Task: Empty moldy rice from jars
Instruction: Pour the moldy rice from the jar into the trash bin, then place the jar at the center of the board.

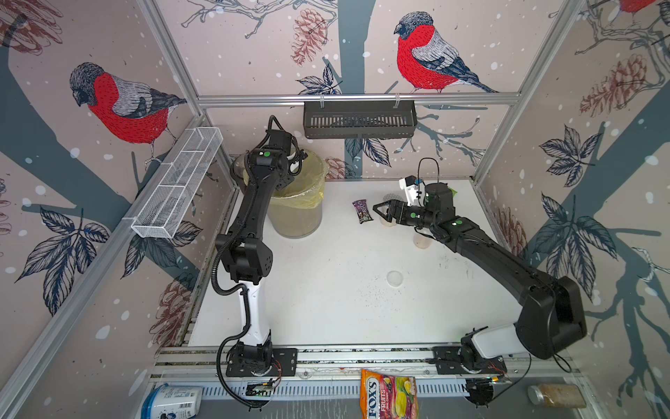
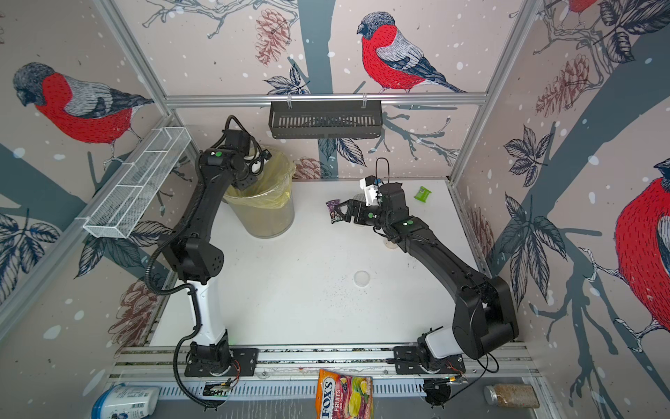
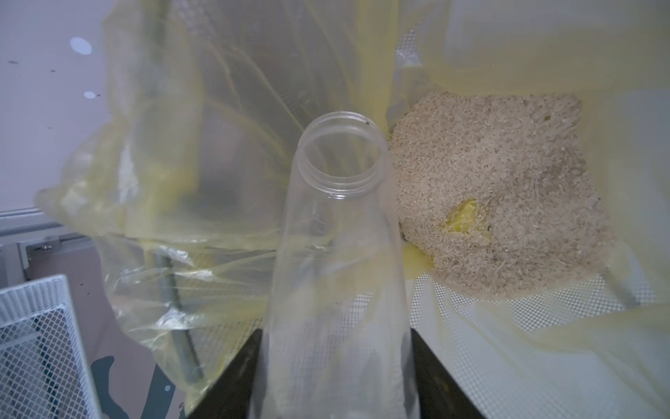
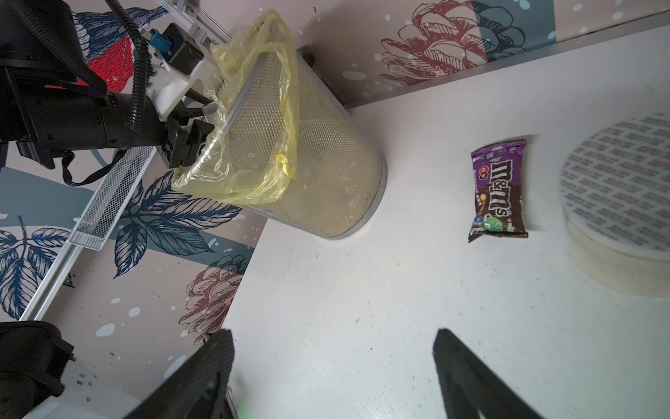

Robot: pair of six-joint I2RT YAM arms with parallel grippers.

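Note:
My left gripper (image 3: pixel 337 337) is shut on a slim clear jar (image 3: pixel 340 254). The jar has no lid, looks empty, and is tipped mouth-first into the mesh bin (image 1: pixel 297 214) lined with a yellow bag. Moldy rice (image 3: pixel 507 188) lies heaped in the bag. My right gripper (image 4: pixel 332 335) is open and holds nothing; it hovers over the table by the wide jar (image 4: pixel 623 203), which has a dotted lid and pale rice inside. In a top view another slim jar (image 1: pixel 422 241) with rice stands half hidden under the right arm. A clear round lid (image 1: pixel 394 278) lies on the table.
An M&M's packet (image 4: pixel 498 192) lies between the bin and the wide jar. A green packet (image 2: pixel 422 193) lies at the back right. A white wire basket (image 1: pixel 177 181) and a black basket (image 1: pixel 359 119) hang on the walls. A Fox's bag (image 1: pixel 389 397), white tub (image 1: pixel 174 401) and brown-filled jar (image 1: pixel 556 395) lie in front of the rail.

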